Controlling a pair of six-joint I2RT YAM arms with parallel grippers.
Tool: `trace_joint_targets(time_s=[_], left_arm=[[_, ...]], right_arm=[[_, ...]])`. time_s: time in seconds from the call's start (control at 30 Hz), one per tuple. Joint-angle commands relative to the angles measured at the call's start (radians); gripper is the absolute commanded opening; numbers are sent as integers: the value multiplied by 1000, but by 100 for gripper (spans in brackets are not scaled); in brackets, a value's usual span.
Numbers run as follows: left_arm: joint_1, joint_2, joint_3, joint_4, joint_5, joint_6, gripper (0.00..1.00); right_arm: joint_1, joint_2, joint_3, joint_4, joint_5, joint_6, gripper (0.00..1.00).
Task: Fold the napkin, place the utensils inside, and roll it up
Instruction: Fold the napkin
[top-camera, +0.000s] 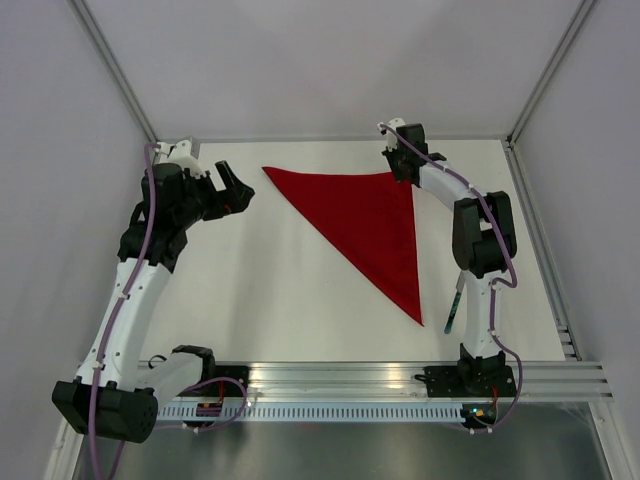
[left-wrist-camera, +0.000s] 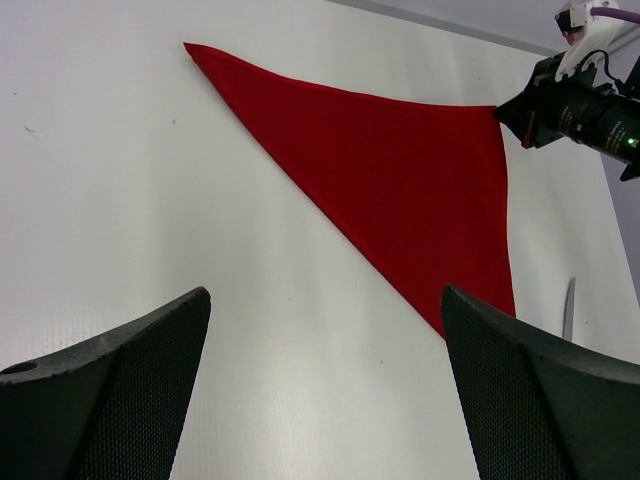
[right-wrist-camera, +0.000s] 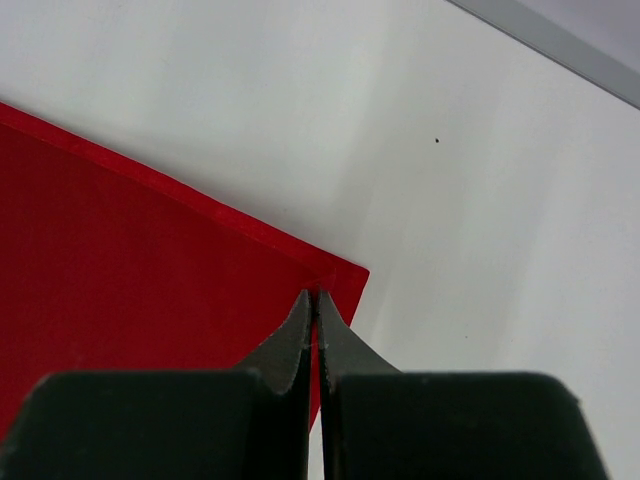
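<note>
Seen from above, the napkin (top-camera: 375, 222) lies flat on the table (top-camera: 280, 300) as a triangle. Its long edge runs from 10 o'clock to 5 o'clock, with the square corner at 1 o'clock. At that corner the right gripper (top-camera: 400, 170) has its fingers pressed together; cloth between them cannot be confirmed. The left gripper (top-camera: 232, 190) is spread at 9 o'clock, apart from the cloth. The knife (top-camera: 452, 308) lies at 4 o'clock, its axis 12-to-6 and its handle toward 6

Matt red cloth napkin (top-camera: 370, 225)

One napkin (top-camera: 372, 222) — one knife (top-camera: 453, 308) — two grippers: left gripper (top-camera: 234, 187), right gripper (top-camera: 401, 171).
</note>
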Motion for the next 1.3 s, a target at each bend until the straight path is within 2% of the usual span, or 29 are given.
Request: trace_joint_targets(time_s=[0.0, 0.37, 0.47, 0.5, 0.63, 0.73, 0.87, 1.03, 1.1, 1.13, 1.27], left_arm=[[3, 10, -3, 39, 23, -38, 100], [3, 17, -19, 53, 32, -41, 100], [5, 17, -30, 62, 32, -43, 100], [3, 15, -38, 64, 34, -43, 100], [3, 9, -64, 90, 48, -63, 100], [5, -14, -91, 124, 54, -86, 100], [5, -39, -157, 193, 83, -132, 100], [3, -62, -237, 292, 136, -178, 100], [3, -68, -253, 318, 147, -181, 100], [3, -71, -266, 328, 152, -182, 100], [2, -74, -308, 395, 198, -204, 100]], right_arm=[[-10, 22, 41, 23, 2, 6, 0], [-20, 48, 35, 26, 31, 11, 1], [-27, 56, 47, 16, 45, 24, 18], [-29, 59, 53, 10, 51, 25, 30], [-38, 45, 73, -22, 65, 40, 56], [-47, 7, 70, -76, 56, 55, 58], [-90, -121, -8, -176, 1, 83, 58], [-200, -355, -250, -352, -167, 92, 58], [-230, -455, -390, -413, -192, 51, 58], [-278, -483, -435, -435, -202, 37, 58], [-348, -608, -622, -538, -191, -50, 58]])
